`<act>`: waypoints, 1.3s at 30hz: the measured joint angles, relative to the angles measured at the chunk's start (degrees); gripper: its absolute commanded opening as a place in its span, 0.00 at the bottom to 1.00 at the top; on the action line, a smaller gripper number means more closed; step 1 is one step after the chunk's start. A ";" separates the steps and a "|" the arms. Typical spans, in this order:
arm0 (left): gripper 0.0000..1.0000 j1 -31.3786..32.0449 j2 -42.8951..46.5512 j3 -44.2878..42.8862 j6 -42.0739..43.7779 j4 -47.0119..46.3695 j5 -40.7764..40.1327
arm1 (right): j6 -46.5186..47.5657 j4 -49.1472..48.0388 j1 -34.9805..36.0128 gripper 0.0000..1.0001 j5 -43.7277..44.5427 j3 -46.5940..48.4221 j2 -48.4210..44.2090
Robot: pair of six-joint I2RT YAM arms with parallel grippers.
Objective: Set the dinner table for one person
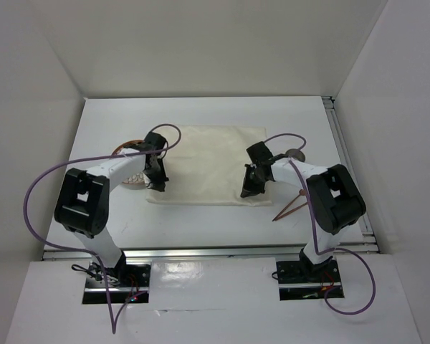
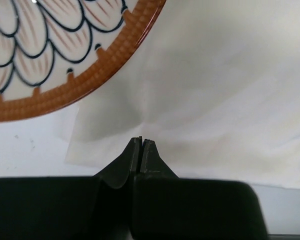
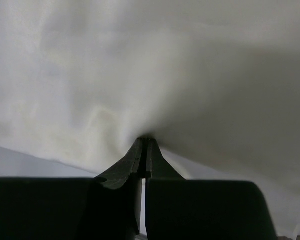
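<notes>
The right gripper [image 3: 146, 143] is closed, pinching the near edge of the cream cloth [image 1: 211, 161]; the left gripper [image 2: 141, 144] is closed and appears to pinch its near-left corner. You see the dinner table [image 1: 201, 222] under both arms, with the cloth spread at its middle and the patterned plate [image 2: 65, 55] just beside it.

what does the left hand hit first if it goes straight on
The cream cloth: the left hand is shut at the cloth's near corner, apparently pinching it. The patterned plate lies left of that line and would probably be missed.
</notes>
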State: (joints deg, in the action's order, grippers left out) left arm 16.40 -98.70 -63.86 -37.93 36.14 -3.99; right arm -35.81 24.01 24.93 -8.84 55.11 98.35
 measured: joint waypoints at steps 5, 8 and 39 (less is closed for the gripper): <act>0.00 0.04 3.87 -4.52 0.66 4.04 -1.05 | 0.79 4.52 1.68 0.00 5.07 2.45 0.07; 0.00 0.04 5.77 -7.85 1.11 5.03 -1.51 | 1.36 7.21 1.84 0.08 7.13 4.70 -0.07; 0.00 2.43 -1.97 1.70 1.49 -3.06 0.24 | 1.49 6.91 6.21 0.21 3.87 2.99 0.94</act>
State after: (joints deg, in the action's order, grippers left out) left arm 18.83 -100.66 -62.15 -36.45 33.08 -3.75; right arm -34.33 30.92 31.14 -4.97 58.11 99.29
